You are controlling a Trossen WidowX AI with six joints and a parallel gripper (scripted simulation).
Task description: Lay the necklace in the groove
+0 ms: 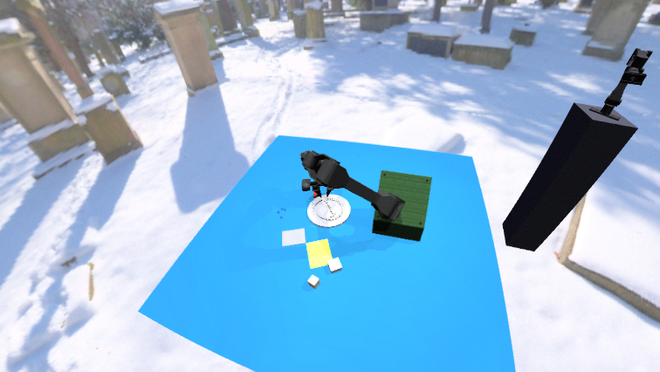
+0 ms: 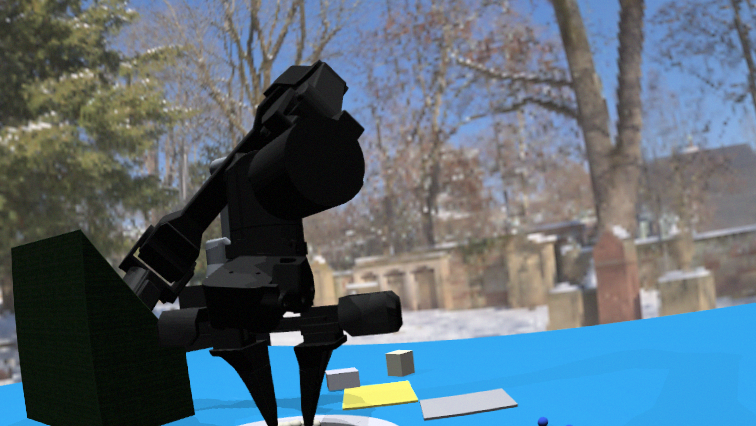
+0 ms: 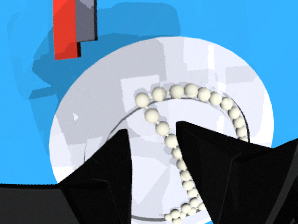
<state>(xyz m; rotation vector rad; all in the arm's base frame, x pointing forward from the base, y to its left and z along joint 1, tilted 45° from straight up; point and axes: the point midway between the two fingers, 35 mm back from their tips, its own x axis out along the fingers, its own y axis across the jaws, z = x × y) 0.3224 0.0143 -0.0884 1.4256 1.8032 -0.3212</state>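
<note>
Necklace (image 1: 330, 210) (image 2: 285, 423) (image 3: 177, 92) of pale pearls on the round bead board (image 1: 314, 211) (image 2: 370, 422) (image 3: 95, 80), not round it. One run follows the groove's curve; another cuts inward across the middle, with a sharp bend between them. That inner run is presumably the slack wanting to go outward. Claw (image 1: 324, 196) (image 2: 290, 422) (image 3: 152, 133) points down over the board, partly open, gripping nothing that I can see. Its fingers straddle part of the inner run, one tip each side, likely so that closing would pinch the beads. From here the near finger hides some pearls, so contact is hard to judge. Pulling might unseat the curved run; a low, gentle sweep seems wiser.
</note>
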